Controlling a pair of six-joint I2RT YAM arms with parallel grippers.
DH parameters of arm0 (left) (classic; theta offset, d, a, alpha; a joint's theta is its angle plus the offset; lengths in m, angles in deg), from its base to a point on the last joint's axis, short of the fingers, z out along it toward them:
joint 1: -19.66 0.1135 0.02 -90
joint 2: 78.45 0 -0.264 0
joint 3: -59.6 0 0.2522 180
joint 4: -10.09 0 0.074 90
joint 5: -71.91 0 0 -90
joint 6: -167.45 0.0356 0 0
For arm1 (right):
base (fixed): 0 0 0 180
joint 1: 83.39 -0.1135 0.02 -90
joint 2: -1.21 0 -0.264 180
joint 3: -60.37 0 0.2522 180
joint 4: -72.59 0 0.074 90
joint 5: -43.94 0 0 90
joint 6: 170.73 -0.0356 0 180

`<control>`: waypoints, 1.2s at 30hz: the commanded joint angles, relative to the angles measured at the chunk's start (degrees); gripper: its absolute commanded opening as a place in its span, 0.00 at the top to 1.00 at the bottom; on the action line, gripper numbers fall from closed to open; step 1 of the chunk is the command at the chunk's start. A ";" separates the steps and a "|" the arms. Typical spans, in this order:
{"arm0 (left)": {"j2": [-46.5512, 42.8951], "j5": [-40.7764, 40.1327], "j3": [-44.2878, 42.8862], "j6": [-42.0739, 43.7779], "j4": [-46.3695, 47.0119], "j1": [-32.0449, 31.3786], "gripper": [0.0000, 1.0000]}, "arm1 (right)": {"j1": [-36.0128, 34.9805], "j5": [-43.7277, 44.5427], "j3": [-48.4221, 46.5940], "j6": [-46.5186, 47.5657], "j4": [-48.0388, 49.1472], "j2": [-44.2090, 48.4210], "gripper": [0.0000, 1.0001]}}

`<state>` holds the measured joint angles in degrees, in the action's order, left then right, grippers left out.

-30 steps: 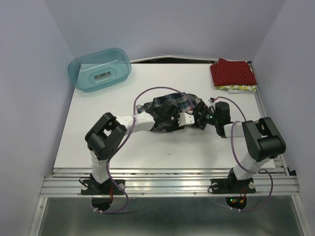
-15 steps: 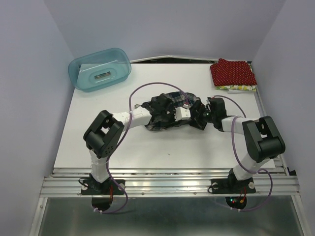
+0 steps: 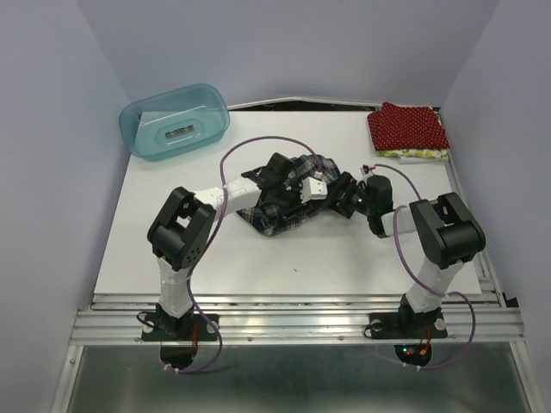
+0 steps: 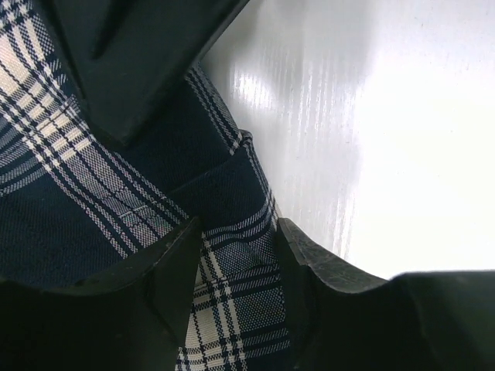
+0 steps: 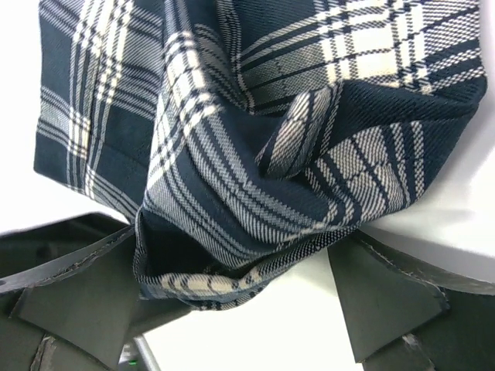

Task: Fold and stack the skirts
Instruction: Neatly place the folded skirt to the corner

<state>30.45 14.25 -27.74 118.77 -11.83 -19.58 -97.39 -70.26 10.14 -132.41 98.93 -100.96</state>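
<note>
Your left gripper (image 4: 236, 229) was closing on a fold of the plaid skirt (image 3: 277, 215) mid-table, and your right gripper (image 5: 236, 249) sat spread wide around its bunched edge at 3 o'clock. Looked mid-fold to me. Next the right needed a bite so you could flatten it before heading to the red skirt (image 3: 407, 126) at 1 o'clock.

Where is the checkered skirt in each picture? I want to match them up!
Top view: the plaid skirt lies bunched in the middle of the white table.
Left wrist view: the plaid skirt fills the left side and runs down between the jaws.
Right wrist view: the plaid skirt fills the top and middle, crumpled.
Shared landmark: the white table, also bare at the right of both wrist views.
</note>
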 commanded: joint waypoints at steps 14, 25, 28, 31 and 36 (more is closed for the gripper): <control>4.12 9.50 -5.34 5.43 -9.23 2.95 0.52 | -0.85 10.68 -1.05 12.93 -10.04 -1.52 0.00; 8.78 9.15 -11.76 8.68 -15.21 2.95 0.51 | -1.38 -2.59 0.26 -3.24 15.35 -15.59 0.00; 9.57 9.15 -12.81 9.21 -16.18 2.95 0.51 | -1.38 -3.74 0.00 -4.04 17.65 -17.09 0.11; 9.66 9.15 -13.08 10.00 -16.71 2.95 0.51 | -1.38 -2.87 -1.85 -2.90 15.37 -16.40 0.34; 8.61 8.10 -12.46 11.06 -17.14 2.95 0.51 | -1.38 -2.34 -3.61 -0.70 15.10 -14.91 0.91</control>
<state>39.15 22.43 -39.39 128.04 -25.56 -16.59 -98.05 -71.77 7.19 -134.95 118.66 -115.21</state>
